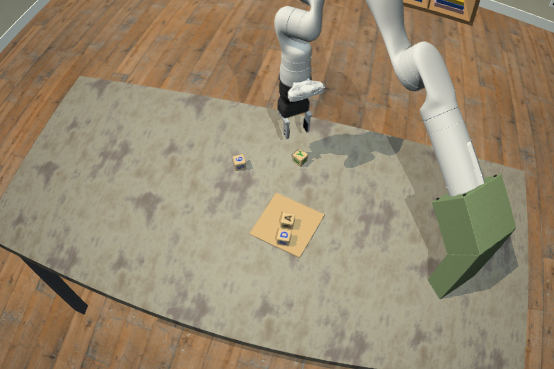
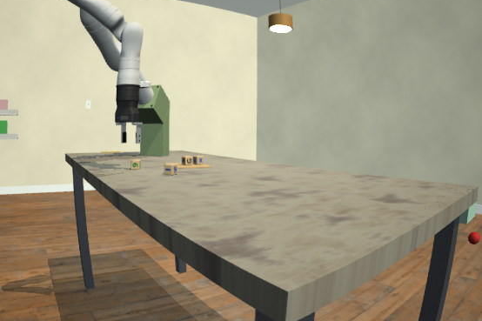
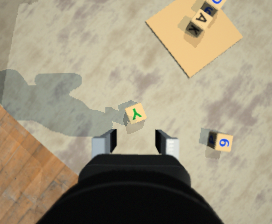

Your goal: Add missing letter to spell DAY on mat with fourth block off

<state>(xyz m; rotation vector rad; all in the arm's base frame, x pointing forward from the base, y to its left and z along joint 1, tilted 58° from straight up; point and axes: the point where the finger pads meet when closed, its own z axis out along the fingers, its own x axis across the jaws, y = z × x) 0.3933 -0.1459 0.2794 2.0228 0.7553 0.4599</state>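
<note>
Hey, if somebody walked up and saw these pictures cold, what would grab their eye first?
Probably the tall white arm rising from its green pedestal, its open gripper hanging empty just above the block with a green Y. Next, the tan mat mid-table, where the D block and A block sit side by side. A block marked 6 lies apart, off the mat.
</note>
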